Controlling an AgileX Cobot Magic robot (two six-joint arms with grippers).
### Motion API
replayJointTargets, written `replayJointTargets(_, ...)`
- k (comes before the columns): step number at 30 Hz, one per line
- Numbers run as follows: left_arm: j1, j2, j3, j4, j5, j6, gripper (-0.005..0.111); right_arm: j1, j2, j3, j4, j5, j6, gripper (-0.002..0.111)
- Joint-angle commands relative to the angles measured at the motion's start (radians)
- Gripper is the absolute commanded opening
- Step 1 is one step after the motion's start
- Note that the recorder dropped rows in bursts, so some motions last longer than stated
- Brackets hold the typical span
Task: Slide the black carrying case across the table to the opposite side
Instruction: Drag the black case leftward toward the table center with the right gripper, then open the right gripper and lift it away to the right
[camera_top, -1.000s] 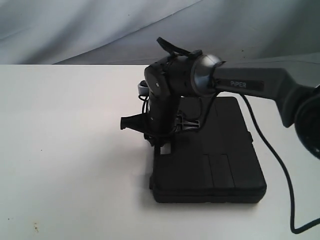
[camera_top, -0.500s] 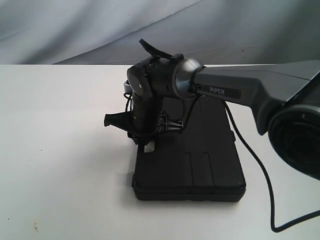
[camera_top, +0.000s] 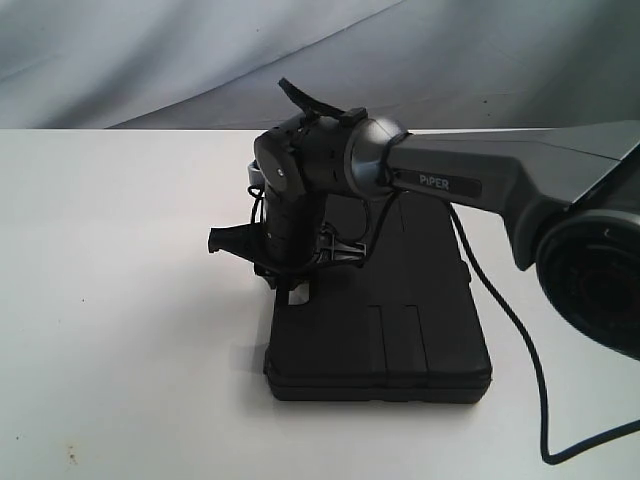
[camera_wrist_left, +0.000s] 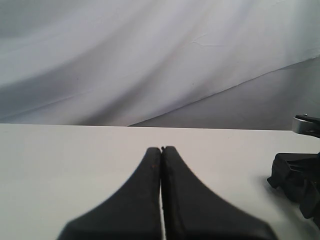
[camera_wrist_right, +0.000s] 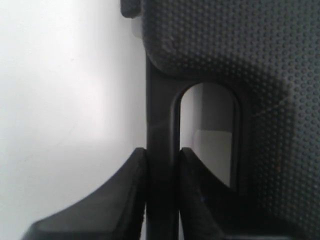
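The right hand (camera_wrist_right: 161, 152) pinches the case (camera_top: 400, 330) by its handle (camera_wrist_right: 160, 110); left hand (camera_wrist_left: 161, 150) pressed together.

Soft, even light brightens the table (camera_top: 120, 300). The case (camera_top: 400, 340) casts faint shadow (wrist views blur up close)

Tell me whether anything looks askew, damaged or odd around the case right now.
Nothing stands out. The case lies flat and closed on the table, with no visible damage. The right gripper straddles its handle bar, fingers against both sides; the left gripper is shut above the table.
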Motion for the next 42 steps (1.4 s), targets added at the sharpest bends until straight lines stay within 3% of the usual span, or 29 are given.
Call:
replayJointTargets(1, 0.003, -0.004, 0.004, -0.006, -0.006, -0.003, 0.0, 0.011, 0.01, 0.001, 0.038, -0.017, 0.007, 0.032)
replayJointTargets(5, 0.003, -0.004, 0.004, -0.006, -0.006, -0.003, 0.0, 0.011, 0.001, 0.001, 0.033, -0.014, 0.007, 0.037)
replayJointTargets(42, 0.003, -0.004, 0.004, -0.006, -0.006, -0.003, 0.0, 0.033, -0.317, 0.007, -0.133, 0.145, 0.05, 0.037)
